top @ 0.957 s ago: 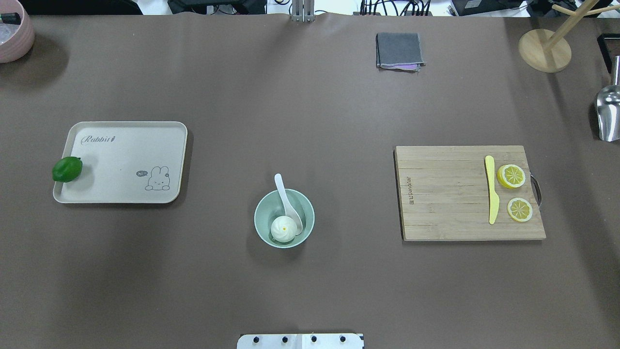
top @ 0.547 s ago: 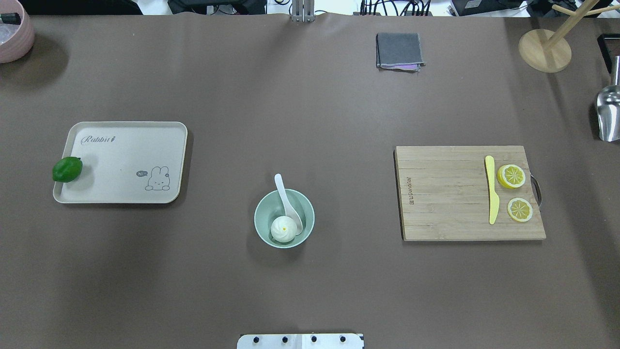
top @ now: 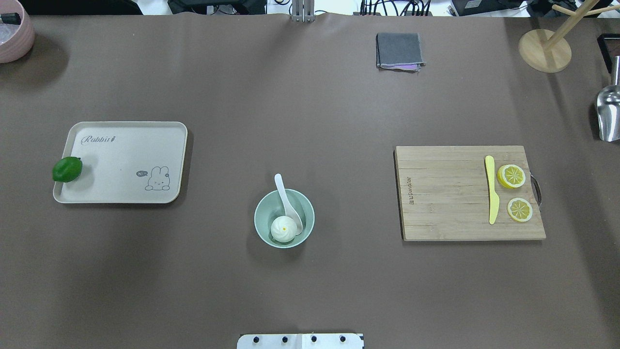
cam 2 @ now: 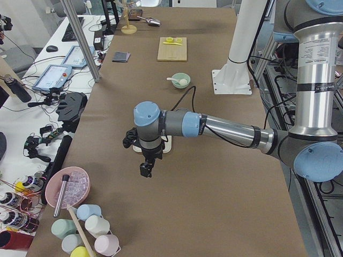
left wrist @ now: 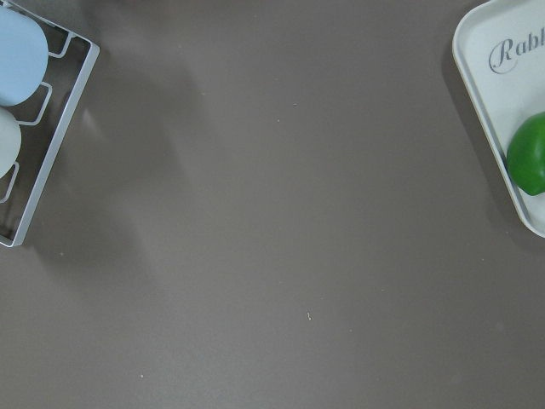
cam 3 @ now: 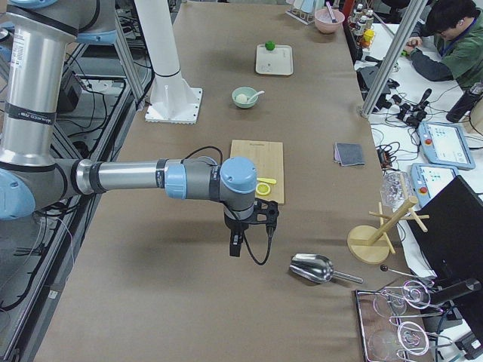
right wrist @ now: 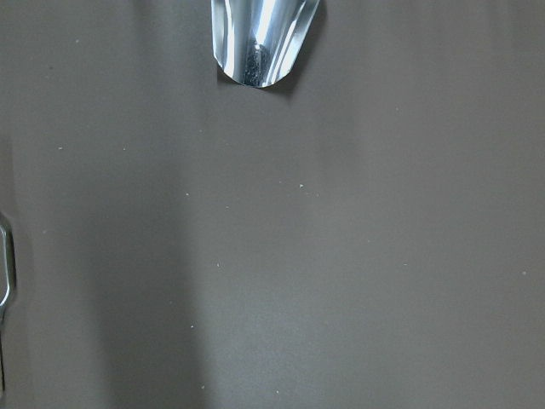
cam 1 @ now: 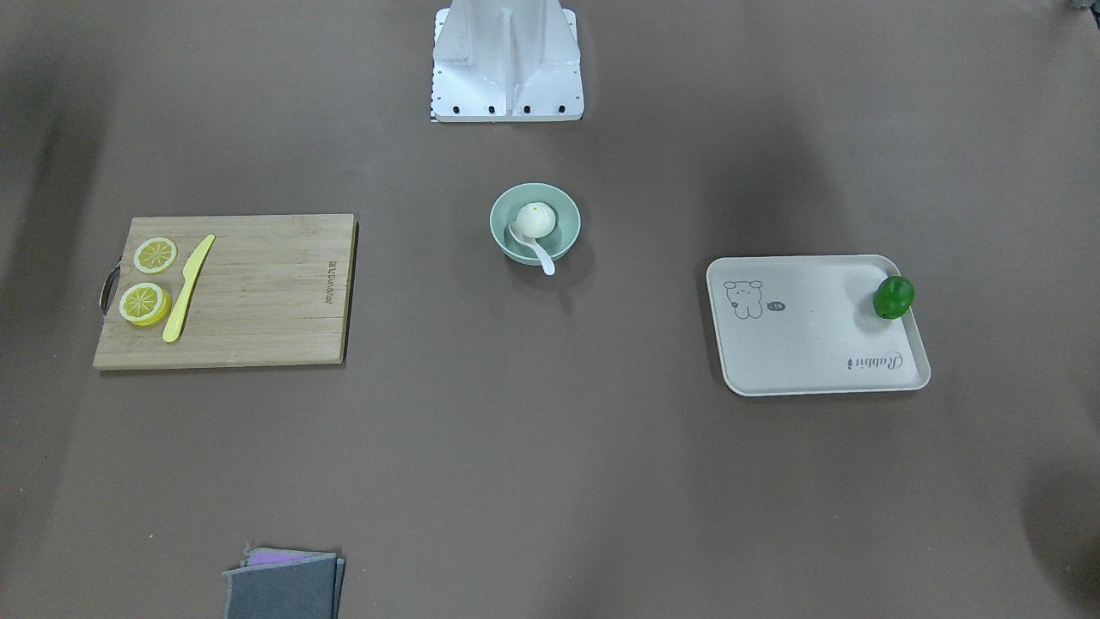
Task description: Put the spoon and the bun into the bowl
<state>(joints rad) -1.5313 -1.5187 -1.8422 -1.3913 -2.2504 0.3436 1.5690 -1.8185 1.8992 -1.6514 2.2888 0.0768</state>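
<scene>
The mint-green bowl (top: 264, 211) stands on the brown table near the front centre. The white bun (top: 284, 229) sits inside it. The white spoon (top: 286, 198) lies in the bowl with its scoop beside the bun and its handle over the far rim. All three also show in the front view: the bowl (cam 1: 500, 225), the bun (cam 1: 534, 219) and the spoon (cam 1: 540, 254). My left gripper (cam 2: 146, 168) hangs over the table's left end, far from the bowl. My right gripper (cam 3: 235, 245) hangs over the right end. I cannot tell whether either is open or shut.
A beige rabbit tray (top: 126, 160) with a green lime (top: 67, 169) lies at the left. A cutting board (top: 445, 194) with a yellow knife (top: 491, 189) and lemon slices (top: 511, 175) lies at the right. A grey cloth (top: 398, 50), a metal scoop (top: 608, 114) and a wooden stand (top: 544, 50) are at the back right.
</scene>
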